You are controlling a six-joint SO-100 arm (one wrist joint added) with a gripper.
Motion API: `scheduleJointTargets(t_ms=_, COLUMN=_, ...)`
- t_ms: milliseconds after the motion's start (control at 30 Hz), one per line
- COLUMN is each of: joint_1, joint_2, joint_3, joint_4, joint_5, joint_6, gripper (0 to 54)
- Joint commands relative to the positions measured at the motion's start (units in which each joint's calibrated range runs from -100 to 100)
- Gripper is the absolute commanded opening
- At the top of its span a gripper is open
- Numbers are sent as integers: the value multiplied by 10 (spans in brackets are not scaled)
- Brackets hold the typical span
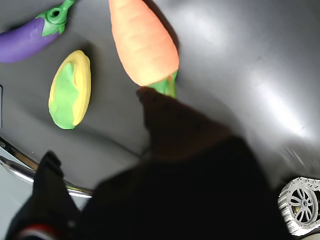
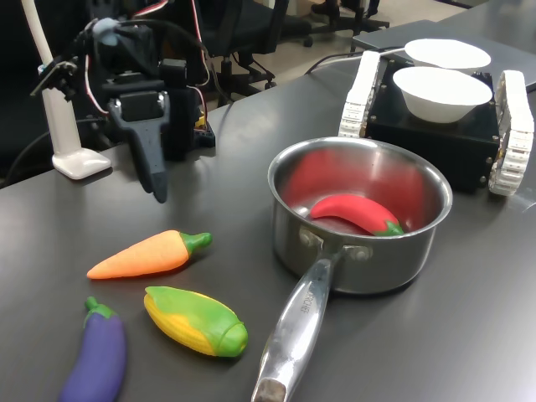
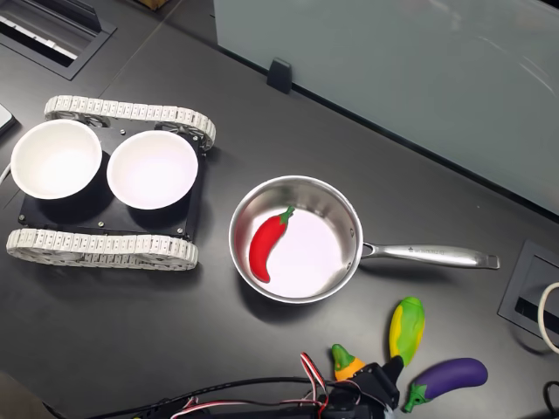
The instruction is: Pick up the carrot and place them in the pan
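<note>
A: Where's the carrot [image 2: 144,255]?

B: Lower left of the first exterior view, flat on the table [image 2: 469,318], green stem towards the pan [image 2: 360,209]. The pan holds only a red chili [image 2: 356,213].

A: And the fingers [image 2: 155,180]?

B: Hanging above the carrot, holding nothing; they are open, but exactly how far apart they are, or whether they are moving, I cannot tell. I'd come down over the thick middle, across its length, clear of the corn [image 2: 197,320].

Orange carrot [image 2: 138,257] with green stem, shiny steel pan [image 2: 360,251], red chili [image 2: 356,213].
</note>
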Motion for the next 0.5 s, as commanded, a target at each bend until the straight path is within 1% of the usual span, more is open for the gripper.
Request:
scheduleJointTargets(t_ms=0, joint_1=-4, joint_2=1, joint_3=-16, joint_4=8, joint_5=-5, joint_6=12, gripper=395)
scheduleJointTargets(t_ms=167, joint_1=-17, joint_2=11, joint_3=-3, joint_4=8, joint_5=-8, joint_6=22, gripper=406)
scheduleJointTargets(t_ms=467, joint_1=-25, joint_2=32, joint_3=20, joint_4=8, joint_5=-11, joint_6=25, gripper=408)
